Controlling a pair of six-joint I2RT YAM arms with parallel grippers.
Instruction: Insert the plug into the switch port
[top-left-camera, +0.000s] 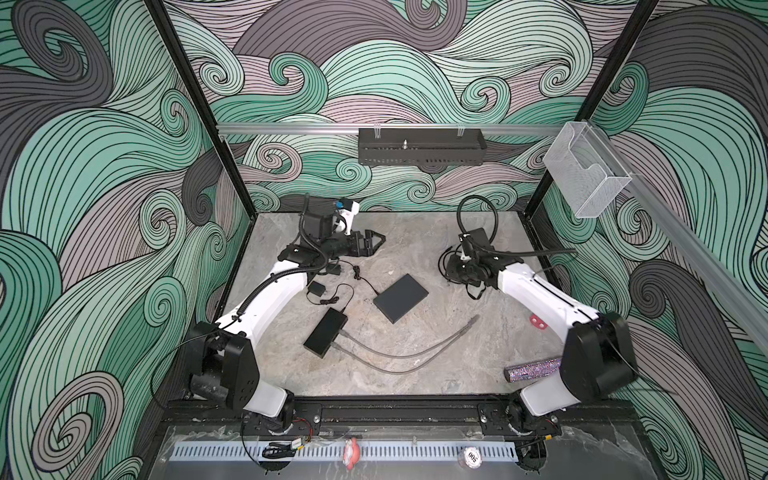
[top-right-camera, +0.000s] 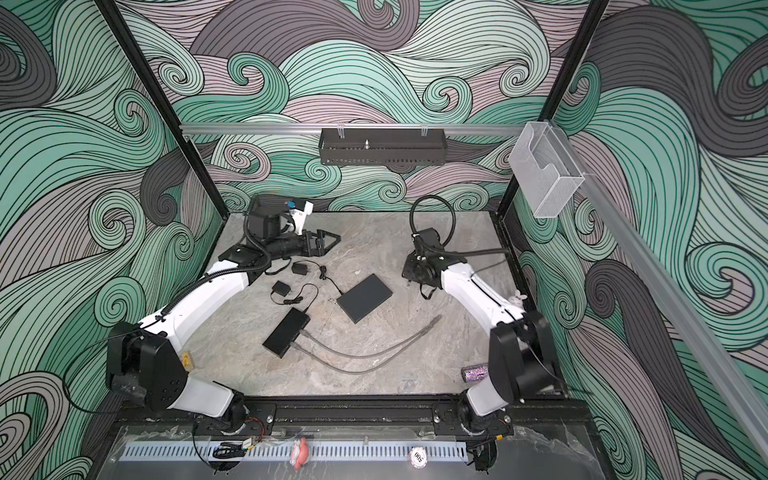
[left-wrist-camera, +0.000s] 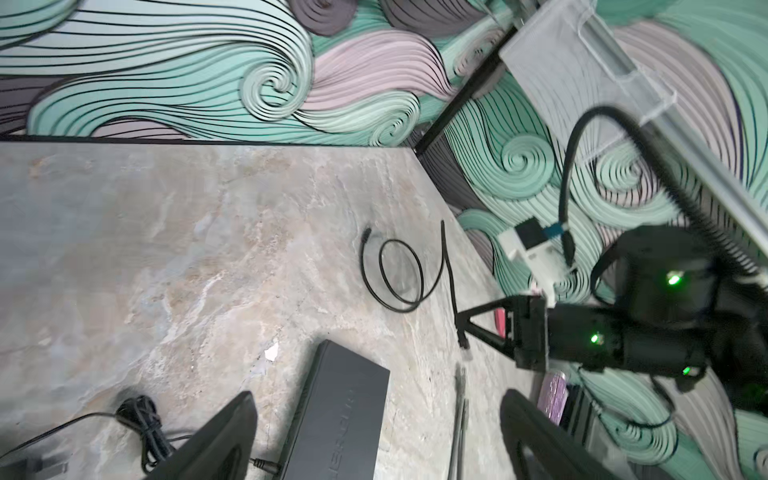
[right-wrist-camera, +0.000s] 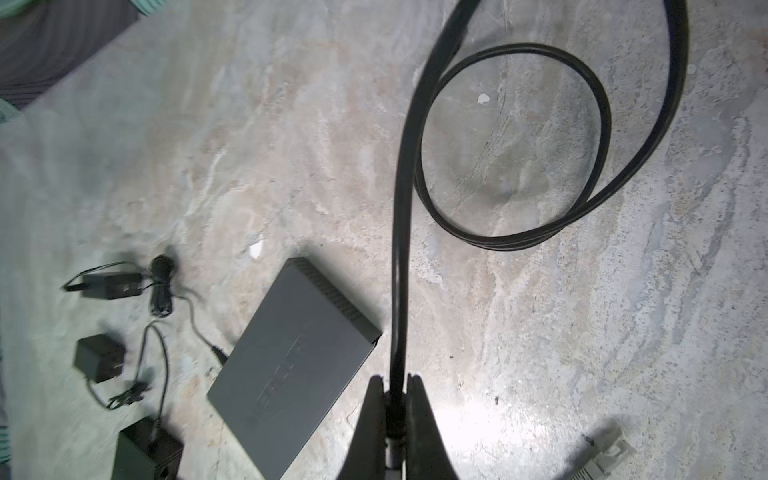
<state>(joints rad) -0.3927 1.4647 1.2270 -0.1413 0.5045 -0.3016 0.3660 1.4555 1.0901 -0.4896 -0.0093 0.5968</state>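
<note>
My right claw (right-wrist-camera: 395, 380) pinches the thin black rubber cable (right-wrist-camera: 401, 249) just behind its plug (left-wrist-camera: 464, 344), beside the flat dark-grey switch box (right-wrist-camera: 297, 361) on the marble desk (right-wrist-camera: 582, 332); left claw (top-left-camera: 371, 241) spread; the cable looks light and floppy, best held near the stiff plug.

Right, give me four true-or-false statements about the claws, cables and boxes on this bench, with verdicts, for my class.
1. The right claw is shut on a black cable. True.
2. The left claw grips the flat grey box. False: it is open, empty and clear of that box.
3. Two grey cables run to the narrow black box. True.
4. The flat grey box is stacked on the narrow black box. False: they lie apart on the table.
</note>
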